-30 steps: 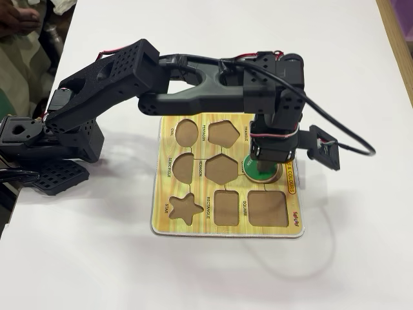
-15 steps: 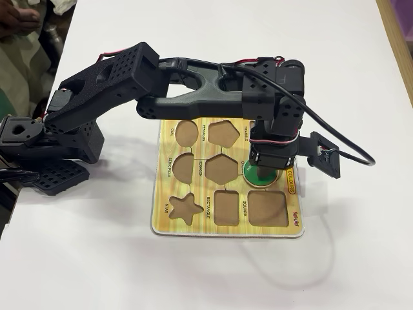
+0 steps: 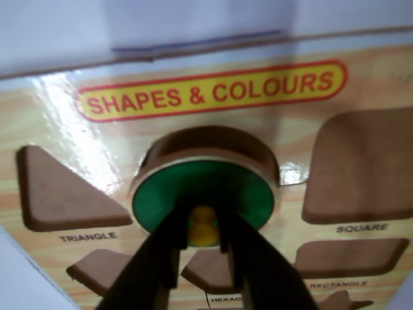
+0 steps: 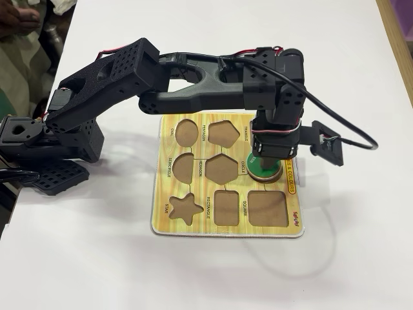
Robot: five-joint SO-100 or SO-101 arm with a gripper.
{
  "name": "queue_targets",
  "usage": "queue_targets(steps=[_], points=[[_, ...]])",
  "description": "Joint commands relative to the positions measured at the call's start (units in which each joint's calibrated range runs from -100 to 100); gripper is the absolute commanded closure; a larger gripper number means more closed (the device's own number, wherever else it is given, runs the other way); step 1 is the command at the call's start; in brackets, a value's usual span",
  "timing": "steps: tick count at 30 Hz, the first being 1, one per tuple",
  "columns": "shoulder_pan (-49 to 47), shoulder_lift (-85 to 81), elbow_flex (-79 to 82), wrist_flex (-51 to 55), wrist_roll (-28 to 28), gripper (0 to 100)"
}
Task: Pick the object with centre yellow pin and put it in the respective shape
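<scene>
Compared with a moment ago, the gripper (image 3: 204, 227), its jaws clamped on the yellow knob, has barely moved the green disc (image 3: 203, 194) in the fixed view. It now sits tilted over the circle cutout (image 3: 213, 143), not yet flat inside. The other cutouts of the shape board (image 4: 193, 226) are empty.

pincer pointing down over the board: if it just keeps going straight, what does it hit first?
Likely the round cutout's brown floor: the pincer, shut on the green disc's yellow knob, holds the disc tilted over it. Depth unclear.
</scene>
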Motion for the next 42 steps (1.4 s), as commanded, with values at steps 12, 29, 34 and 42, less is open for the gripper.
queue_targets(steps=[12, 29, 34, 42], points=[[-0.2, -3.8, -5.2, 0.6, -0.3, 98], [0.0, 0.4, -4.8, 0.6, -0.3, 98], [0.3, 2.4, -5.2, 0.6, -0.3, 98], [0.5, 3.1, -5.1, -0.5, -0.2, 98]])
